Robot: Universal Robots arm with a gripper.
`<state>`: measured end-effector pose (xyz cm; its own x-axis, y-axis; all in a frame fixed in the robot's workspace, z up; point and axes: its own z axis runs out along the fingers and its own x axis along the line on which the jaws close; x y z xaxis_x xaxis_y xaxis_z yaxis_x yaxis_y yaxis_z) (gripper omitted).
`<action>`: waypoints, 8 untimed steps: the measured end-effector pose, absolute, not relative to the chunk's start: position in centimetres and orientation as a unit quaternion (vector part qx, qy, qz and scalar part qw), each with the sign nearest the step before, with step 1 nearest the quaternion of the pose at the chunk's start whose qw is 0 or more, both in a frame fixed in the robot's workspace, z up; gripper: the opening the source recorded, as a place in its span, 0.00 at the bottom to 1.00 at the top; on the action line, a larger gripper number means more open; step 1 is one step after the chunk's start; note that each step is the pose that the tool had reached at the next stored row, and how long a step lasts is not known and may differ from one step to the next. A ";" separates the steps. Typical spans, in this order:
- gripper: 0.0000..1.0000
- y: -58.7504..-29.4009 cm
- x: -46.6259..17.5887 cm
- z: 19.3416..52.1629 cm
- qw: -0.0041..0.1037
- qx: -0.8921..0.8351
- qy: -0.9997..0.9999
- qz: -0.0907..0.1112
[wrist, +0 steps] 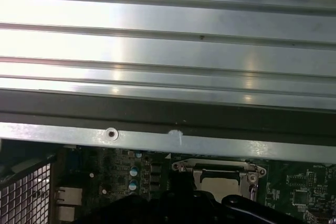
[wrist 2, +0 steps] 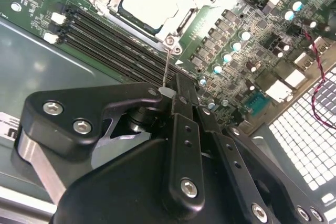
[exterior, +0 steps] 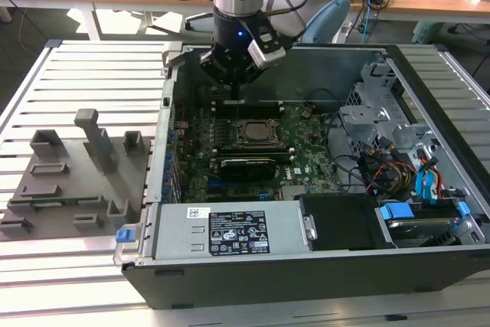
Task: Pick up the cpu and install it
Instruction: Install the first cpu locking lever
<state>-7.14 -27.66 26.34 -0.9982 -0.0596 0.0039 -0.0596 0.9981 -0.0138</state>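
Slatted aluminium table, ribbed and brushed; the ribs fill most of the first wrist view. On it lies an open black desktop case, sheet-steel walls, lying on its side.

Inside the case, in the exterior view: green motherboard, dense with small components. Boxy grey power supply with a black label along the near edge. Perforated metal drive cage on the exterior view's right, with blue plastic clips and red/orange cabling below it.

On the exterior view's left, beside the case: grey plastic fixture, matte, flat base with upright blocks and slots.

Arm: silver-and-black cylindrical wrist section, hanging over the far edge of the board, just behind the socket.

Gripper: black matte linkages with hex-head screws. Fingertips look pressed together on nothing, beside a thin, pale sliver; can't tell what that is. A thin metal lever wire runs from there toward the socket.

Socket frame: square, bright metal with corner screws.

The cpu: flat square, dull silver lid, seated inside the socket frame, apart from the gripper. Also in the first wrist view and the exterior view.
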 end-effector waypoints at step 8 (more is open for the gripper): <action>0.11 -27.7 -6.1 26.3 0.002 0.030 -1.000 0.007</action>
<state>-6.12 -27.66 26.30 -0.9982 -0.0595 0.0042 -0.0596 0.9981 -0.0138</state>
